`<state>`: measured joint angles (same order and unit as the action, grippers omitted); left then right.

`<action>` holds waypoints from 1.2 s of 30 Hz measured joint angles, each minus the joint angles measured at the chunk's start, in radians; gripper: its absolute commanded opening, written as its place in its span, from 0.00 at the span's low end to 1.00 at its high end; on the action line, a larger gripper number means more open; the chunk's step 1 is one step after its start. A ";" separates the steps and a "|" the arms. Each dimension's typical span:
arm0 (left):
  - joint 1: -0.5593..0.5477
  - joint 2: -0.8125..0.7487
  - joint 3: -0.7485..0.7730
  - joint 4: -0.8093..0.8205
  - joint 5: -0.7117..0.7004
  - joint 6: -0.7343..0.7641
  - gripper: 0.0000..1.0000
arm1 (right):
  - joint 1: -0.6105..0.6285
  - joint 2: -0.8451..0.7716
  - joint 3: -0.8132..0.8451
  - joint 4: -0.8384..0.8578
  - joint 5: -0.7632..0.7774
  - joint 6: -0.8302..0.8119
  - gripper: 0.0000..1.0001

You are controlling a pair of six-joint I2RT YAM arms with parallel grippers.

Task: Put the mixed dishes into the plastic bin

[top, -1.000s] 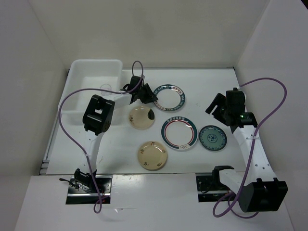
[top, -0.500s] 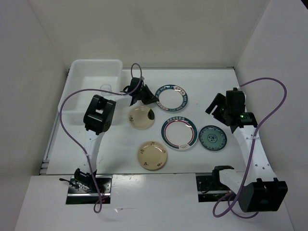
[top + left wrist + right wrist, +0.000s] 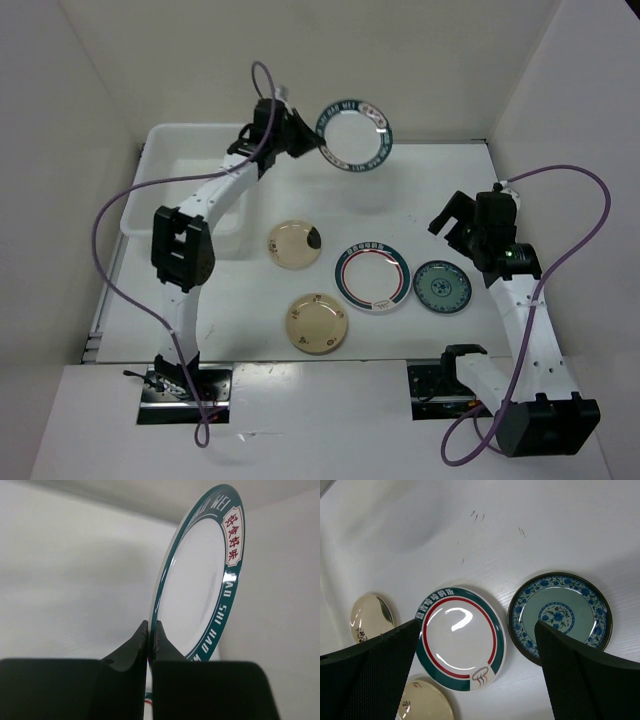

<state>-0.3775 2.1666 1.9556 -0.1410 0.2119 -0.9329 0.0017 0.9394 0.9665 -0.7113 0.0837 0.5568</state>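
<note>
White arms (image 3: 215, 192), black joints (image 3: 180, 250), purple cables (image 3: 100, 225)

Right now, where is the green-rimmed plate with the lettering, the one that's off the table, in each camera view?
Top external: the green-rimmed plate is at upper centre, right of the plastic bin.
Left wrist: the plate fills the upper right, seen nearly edge-on.
Right wrist: not in it.
Shared landmark: the left hand pinching its rim, at bottom centre in the left wrist view.

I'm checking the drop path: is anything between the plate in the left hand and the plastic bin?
Nothing visible. The green-rimmed plate is held up in the left hand, right of the plastic bin; only that arm's own wrist lies between. The arm hides part of the bin.
</note>
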 measured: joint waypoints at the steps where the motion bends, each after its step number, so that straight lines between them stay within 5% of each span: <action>1: 0.010 -0.044 0.018 -0.006 -0.016 0.014 0.00 | 0.000 -0.003 0.000 0.000 0.001 0.000 1.00; 6: 0.123 -0.298 0.030 -0.057 -0.169 0.086 0.00 | 0.000 -0.007 0.000 0.000 0.006 0.000 1.00; 13: 0.452 -0.604 -0.233 -0.077 -0.353 0.123 0.00 | 0.000 -0.006 -0.005 0.001 0.005 0.000 1.00; 17: 0.547 -0.626 -0.362 -0.131 -0.469 0.165 0.00 | 0.000 -0.004 -0.006 0.001 0.005 0.000 1.00; 24: 0.531 -0.606 -0.514 -0.235 -0.597 0.249 0.00 | 0.000 0.008 -0.006 0.001 0.005 0.000 1.00; 36: 0.605 -0.551 -0.598 -0.166 -0.675 0.249 0.00 | 0.000 0.008 -0.006 0.001 0.005 0.000 1.00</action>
<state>0.2279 1.6157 1.3575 -0.3069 -0.4629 -0.6842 0.0017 0.9470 0.9607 -0.7105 0.0887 0.5568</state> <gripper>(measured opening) 0.027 0.999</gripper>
